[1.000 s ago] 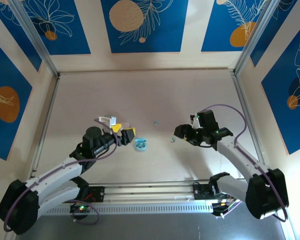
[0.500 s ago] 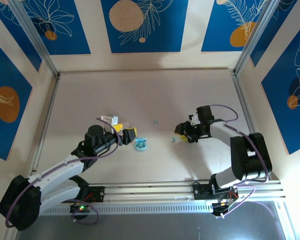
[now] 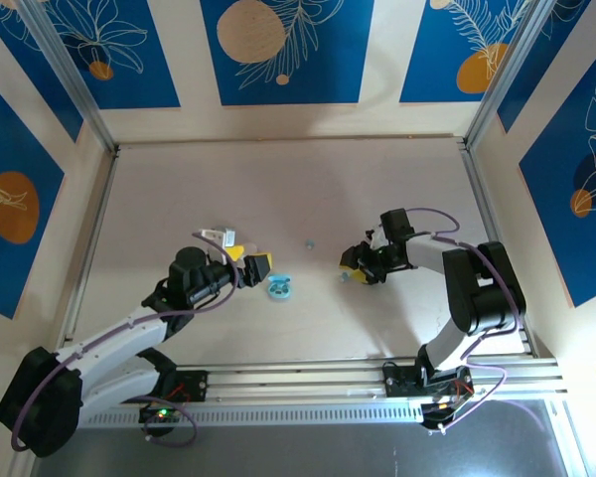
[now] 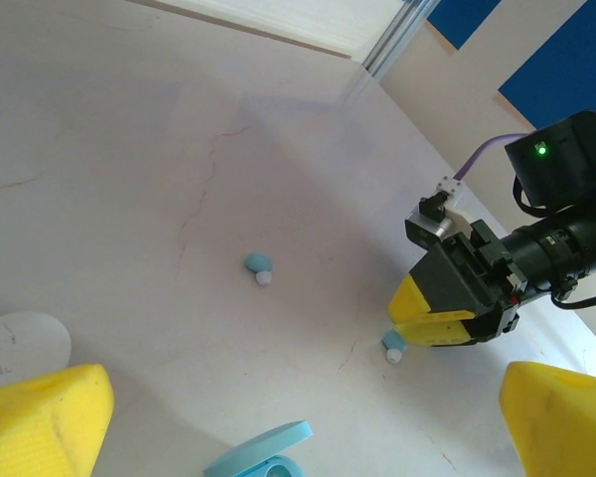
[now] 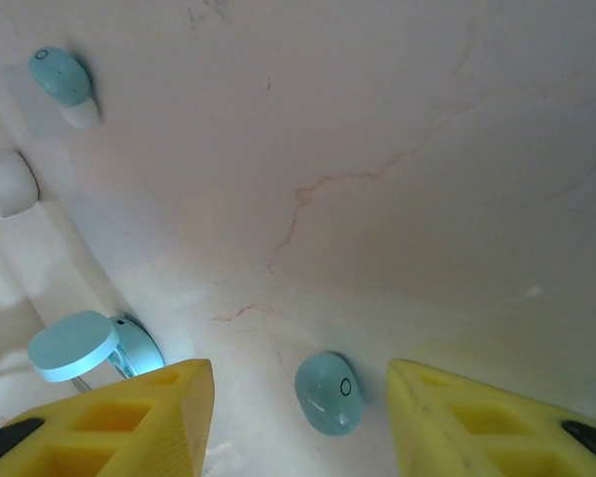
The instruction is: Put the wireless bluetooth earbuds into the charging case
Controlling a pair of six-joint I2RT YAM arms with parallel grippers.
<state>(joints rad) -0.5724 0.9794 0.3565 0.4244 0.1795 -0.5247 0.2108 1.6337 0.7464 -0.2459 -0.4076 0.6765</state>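
1. Pale blue earbud [image 5: 328, 395]: lying flat on the table [image 5: 427, 149], at lower centre of the right wrist view. It is being straddled by yellow fingers [image 5: 129, 422], with a gap showing on each side. Judged: it is being lined up for a pick.
2. Right gripper [image 5: 296, 396]: being held partly spread and low over the table, with nothing being pinched yet.
3. Second earbud [image 5: 63, 81]: lying loose at upper left of that view, well apart. It is probably being left for a later pick.
4. Charging case [image 3: 280, 287]: pale blue, at the middle of the top view, lying on the table with its lid open.
5. Left gripper [image 3: 246, 260]: being held spread wide and empty just left of the case, seemingly idle.
6. White rounded object [image 4: 20, 343]: at lower left of the left wrist view; its kind cannot be told.
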